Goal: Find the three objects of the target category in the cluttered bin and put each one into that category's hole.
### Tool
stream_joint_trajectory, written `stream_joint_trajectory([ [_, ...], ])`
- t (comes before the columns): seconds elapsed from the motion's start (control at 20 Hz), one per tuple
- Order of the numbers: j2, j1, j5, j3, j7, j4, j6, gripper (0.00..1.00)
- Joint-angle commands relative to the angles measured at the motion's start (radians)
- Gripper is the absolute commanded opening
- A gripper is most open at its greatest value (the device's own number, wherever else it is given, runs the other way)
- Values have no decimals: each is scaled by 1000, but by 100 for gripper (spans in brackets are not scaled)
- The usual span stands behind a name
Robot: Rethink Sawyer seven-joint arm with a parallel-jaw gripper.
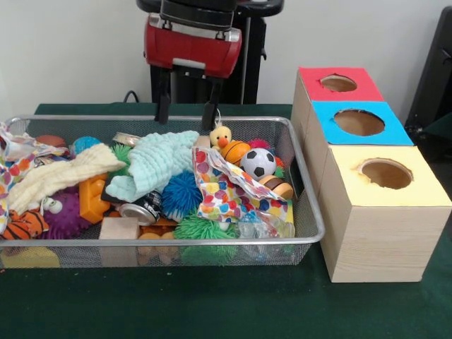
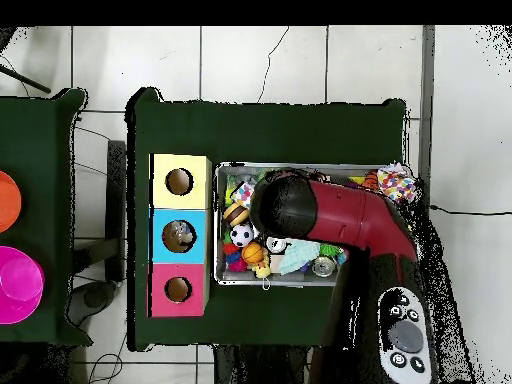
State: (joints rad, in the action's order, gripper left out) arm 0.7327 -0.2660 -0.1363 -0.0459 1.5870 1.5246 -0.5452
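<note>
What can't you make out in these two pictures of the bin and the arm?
- Overhead view: the arm covers the middle of the bin.
- Front view: top edge cuts off the arm above the gripper; upper toys hide the bin's lower layers.
- Plastic bags: none made out for certain.

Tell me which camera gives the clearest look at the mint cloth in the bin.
The front view: the mint cloth lies spread on top of the toys in the bin, fully exposed. In the overhead view the arm covers part of it; a pale patch shows.
</note>
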Motion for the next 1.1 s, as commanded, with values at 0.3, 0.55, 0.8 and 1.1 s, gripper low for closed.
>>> stream_joint_trajectory([
  [0.3, -91, 0, -74, 86, -30, -30, -125, 100],
  [0.55, -94, -22, -72, 99, -45, -21, -120, 100],
  [0.8, -118, -46, -105, 113, -60, -15, -54, 100],
  [1.1, -127, -71, -124, 134, -76, -25, -55, 100],
])
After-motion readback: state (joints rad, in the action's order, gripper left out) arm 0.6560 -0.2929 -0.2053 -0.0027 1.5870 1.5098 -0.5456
